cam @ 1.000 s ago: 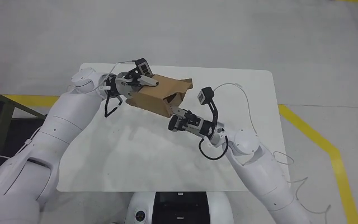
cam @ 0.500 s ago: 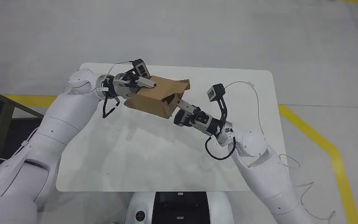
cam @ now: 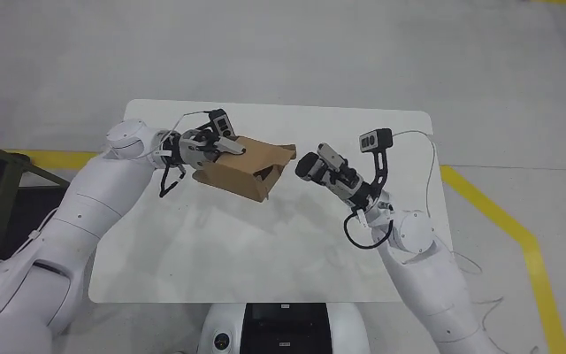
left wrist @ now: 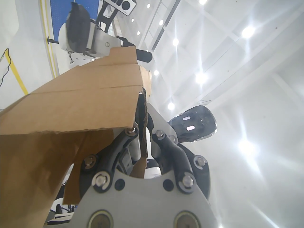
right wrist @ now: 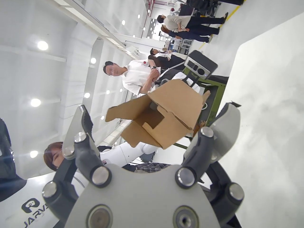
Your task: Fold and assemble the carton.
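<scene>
Pinching the carton [cam: 240,165] edge, left hand [cam: 215,144]; right hand [cam: 308,165] spread, near its open end, not touching.

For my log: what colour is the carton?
The carton is plain brown, clearest in the right wrist view.

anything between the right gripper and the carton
Nothing. In the top view, only bare table shows between the right gripper and the carton; the two are apart.

A white table [cam: 248,248] with rounded corners stands on grey floor [cam: 354,44] crossed by a yellow line [cam: 491,206].
</scene>
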